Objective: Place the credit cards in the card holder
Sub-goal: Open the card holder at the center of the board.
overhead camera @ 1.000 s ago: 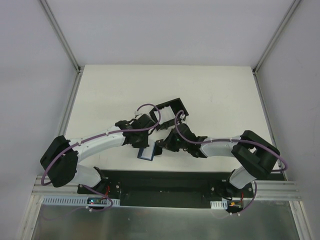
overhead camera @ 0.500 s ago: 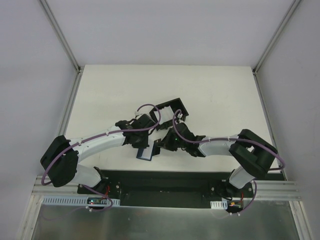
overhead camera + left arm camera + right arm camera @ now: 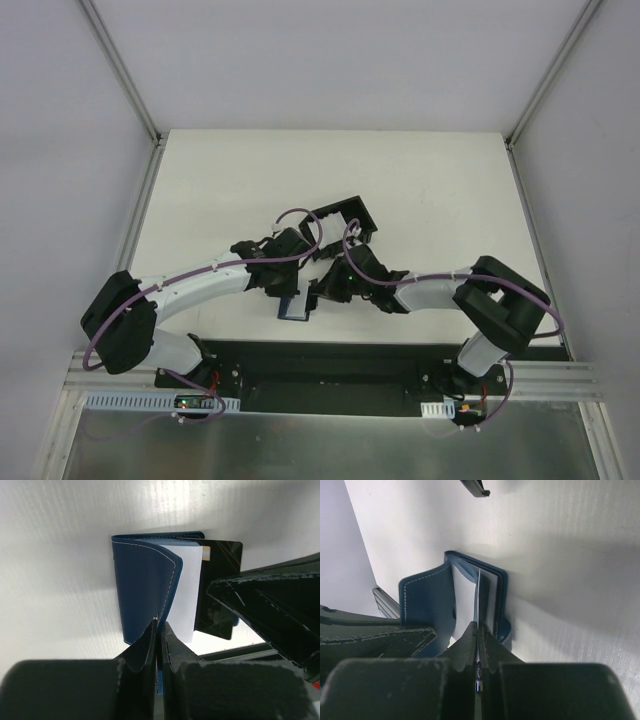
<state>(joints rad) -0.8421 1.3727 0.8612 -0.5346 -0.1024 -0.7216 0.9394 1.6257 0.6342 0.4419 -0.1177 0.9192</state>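
Small navy-blue folding wallet [image 3: 142, 580] sits on white table [image 3: 220, 190] btwn the arms, plain white card [image 3: 187, 595] inside. Left gripper [image 3: 159, 630] pinches its lifted cover edge; right gripper [image 3: 477, 630] pinches thin black card [image 3: 220, 580], partly in the fold. Black open box frame [image 3: 340, 222] nearby

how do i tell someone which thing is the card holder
On the white table, find where the two arms' tools meet, just nearer the bases than the black open frame. The card holder lies there, one flap pinched by the left tool while the right tool holds a card edgewise in it. It alone is navy blue, a folding wallet with pale stitching.
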